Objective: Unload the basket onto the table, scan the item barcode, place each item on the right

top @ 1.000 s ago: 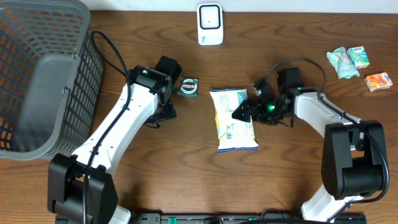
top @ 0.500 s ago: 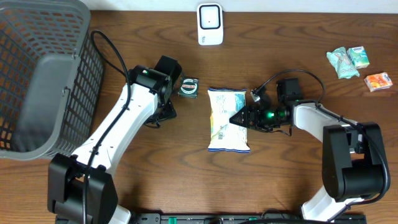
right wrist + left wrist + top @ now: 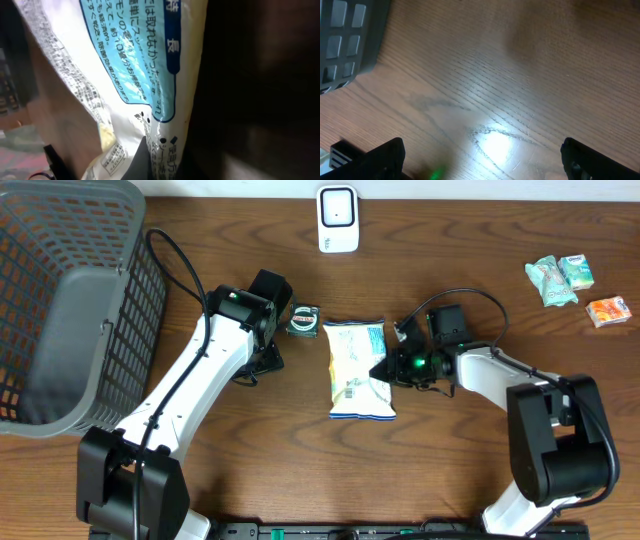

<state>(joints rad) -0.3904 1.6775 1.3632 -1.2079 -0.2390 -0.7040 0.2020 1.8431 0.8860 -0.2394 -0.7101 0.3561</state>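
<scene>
The item, a white and pale-blue snack bag [image 3: 356, 368], lies flat at the table's middle with its printed back up. My right gripper [image 3: 386, 368] is shut on the bag's right edge. In the right wrist view the bag [image 3: 125, 70] fills the frame, and its edge is pinched between the dark fingers [image 3: 146, 161] of the right gripper [image 3: 167, 167]. The white scanner [image 3: 338, 218] stands at the back centre. My left gripper [image 3: 262, 363] hangs left of the bag. In the left wrist view the left gripper [image 3: 482, 152] is open over bare wood.
A grey mesh basket [image 3: 95, 250] fills the left back corner. A small dark green packet [image 3: 302, 320] lies between the left arm and the bag. Several small snack packs [image 3: 560, 278] and an orange one [image 3: 608, 311] lie at the far right.
My right gripper moved left and shut on the bag's right edge. The bag slid left and turned a little. The left arm has not moved.
</scene>
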